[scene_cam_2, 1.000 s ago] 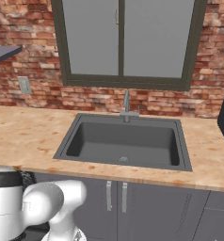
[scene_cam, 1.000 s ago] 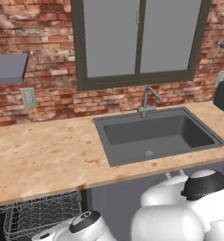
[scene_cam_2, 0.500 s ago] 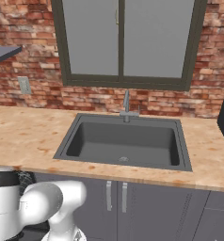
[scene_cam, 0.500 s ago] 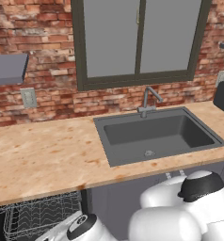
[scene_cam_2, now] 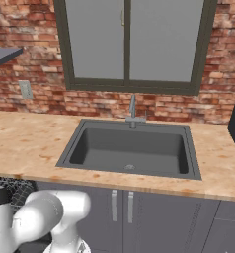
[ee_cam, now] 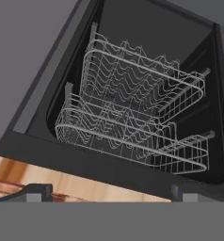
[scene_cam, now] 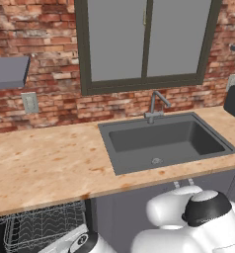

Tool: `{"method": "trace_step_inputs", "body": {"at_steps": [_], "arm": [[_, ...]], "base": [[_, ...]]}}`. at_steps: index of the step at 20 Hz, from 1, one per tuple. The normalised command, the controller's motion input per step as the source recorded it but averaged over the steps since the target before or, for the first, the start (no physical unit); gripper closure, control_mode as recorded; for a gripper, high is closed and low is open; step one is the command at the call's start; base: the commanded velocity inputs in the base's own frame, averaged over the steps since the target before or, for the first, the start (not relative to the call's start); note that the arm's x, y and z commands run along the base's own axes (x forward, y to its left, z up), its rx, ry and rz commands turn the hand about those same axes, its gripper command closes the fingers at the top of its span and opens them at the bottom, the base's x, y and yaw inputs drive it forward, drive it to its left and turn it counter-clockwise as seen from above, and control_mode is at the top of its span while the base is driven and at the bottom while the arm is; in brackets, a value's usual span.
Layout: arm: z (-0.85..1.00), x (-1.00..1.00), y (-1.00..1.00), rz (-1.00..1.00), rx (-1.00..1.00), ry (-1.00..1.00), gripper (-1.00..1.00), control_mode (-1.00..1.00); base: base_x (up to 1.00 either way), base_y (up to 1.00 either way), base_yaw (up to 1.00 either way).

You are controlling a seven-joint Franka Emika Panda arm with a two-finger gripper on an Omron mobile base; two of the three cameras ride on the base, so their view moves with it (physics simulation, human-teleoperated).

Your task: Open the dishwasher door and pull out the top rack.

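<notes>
The tool (ee_cam: 106, 192) is seen in the hand view with its two dark fingertips (ee_cam: 37, 190) set wide apart and nothing held between them; the jaws stand open. Straight ahead of the tool, well apart from it, the dark cavity of the dishwasher (ee_cam: 147, 52) is looked into. Two wire racks are seen inside it. The top rack (ee_cam: 132, 141), a shallow basket of thin white-silver wire with upright tines, lies nearer the tool, with its rounded front rim turned toward the tool and its long axis running across the opening, from one side wall to the other. The second wire rack (ee_cam: 142, 80) lies below it, lower in the cavity, set parallel to the first. Which way the hand view is rolled cannot be told for certain.

In the left base view, the top rack (scene_cam: 40, 230) is seen under the edge of the wooden worktop (scene_cam: 45, 163), beside the grey sink (scene_cam: 164, 141). The dishwasher door itself cannot be made out.
</notes>
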Motion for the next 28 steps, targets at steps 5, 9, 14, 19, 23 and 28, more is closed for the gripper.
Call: {"method": "trace_step_inputs", "body": {"at_steps": [5,9,14,19,23,28], "arm": [[-0.12,0.0,-0.02,-0.05,0.07,-0.14,-1.0,-1.0],[-0.04,0.0,0.0,-0.05,0.07,-0.13,-1.0,-1.0],[0.06,0.01,-0.01,-0.04,0.04,-0.12,-1.0,-1.0],[0.07,0.05,-0.05,-0.04,0.04,-0.1,-1.0,-1.0],[0.05,0.12,-0.11,-0.02,0.04,-0.07,-1.0,-1.0],[0.03,0.17,-0.15,0.0,0.04,-0.04,-1.0,-1.0]], "base": [[0.0,0.0,0.0],[0.0,0.0,0.0],[0.0,0.0,0.0],[0.0,0.0,0.0],[0.0,0.0,0.0],[0.0,0.0,0.0]]}}
